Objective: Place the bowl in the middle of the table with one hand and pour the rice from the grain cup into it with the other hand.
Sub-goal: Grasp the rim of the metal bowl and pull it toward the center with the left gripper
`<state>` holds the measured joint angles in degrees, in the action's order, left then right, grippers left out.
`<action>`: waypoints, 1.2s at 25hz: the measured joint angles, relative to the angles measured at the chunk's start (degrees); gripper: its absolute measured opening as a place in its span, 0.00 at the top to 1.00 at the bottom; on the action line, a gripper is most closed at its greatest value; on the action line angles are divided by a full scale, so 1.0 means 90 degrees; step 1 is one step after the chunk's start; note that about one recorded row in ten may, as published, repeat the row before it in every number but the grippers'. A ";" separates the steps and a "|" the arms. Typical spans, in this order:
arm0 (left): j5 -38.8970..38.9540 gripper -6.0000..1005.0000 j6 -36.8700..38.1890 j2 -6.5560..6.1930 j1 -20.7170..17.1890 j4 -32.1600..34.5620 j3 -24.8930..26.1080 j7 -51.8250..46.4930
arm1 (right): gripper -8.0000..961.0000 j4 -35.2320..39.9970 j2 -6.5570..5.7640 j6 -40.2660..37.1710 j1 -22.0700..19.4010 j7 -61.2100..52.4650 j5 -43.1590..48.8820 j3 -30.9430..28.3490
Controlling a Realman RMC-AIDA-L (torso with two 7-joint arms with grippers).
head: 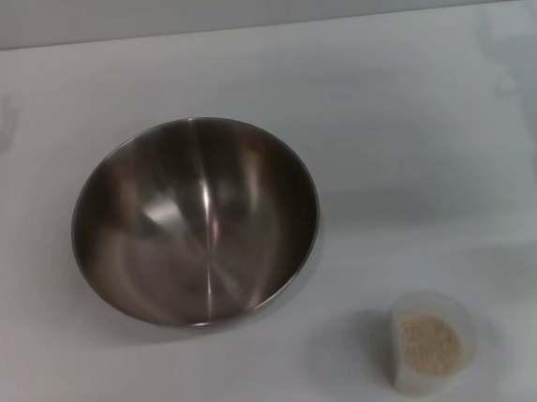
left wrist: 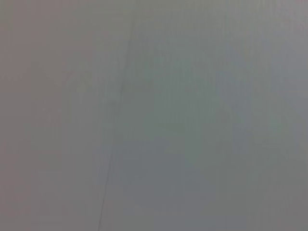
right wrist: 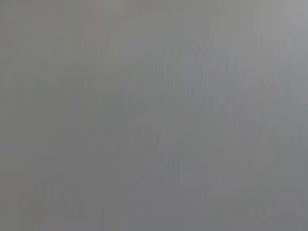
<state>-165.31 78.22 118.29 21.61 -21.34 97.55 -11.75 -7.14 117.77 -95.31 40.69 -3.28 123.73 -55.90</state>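
The stainless-steel bowl (head: 195, 221) stands upright and empty on the white table (head: 411, 104), left of centre in the head view. The small translucent grain cup (head: 432, 341) stands near the front edge at the right, apart from the bowl. It holds pale rice (head: 429, 339). Neither gripper shows in the head view. The left wrist view and the right wrist view show only a plain grey surface, with no fingers and no task object.
The table's far edge (head: 253, 26) runs across the top of the head view, with a grey wall behind it. Faint shadows lie on the table at the far left and far right.
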 joint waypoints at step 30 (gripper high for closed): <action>-0.0002 0.20 -0.4152 -0.0035 -0.0529 -0.2959 0.0150 -0.0114 | 0.27 0.0016 -0.0010 0.0081 0.0010 -0.0017 -0.0007 -0.0244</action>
<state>-165.33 40.85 117.98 16.85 -47.97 98.90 -12.78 -7.00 117.68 -94.58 40.78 -3.43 123.66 -58.10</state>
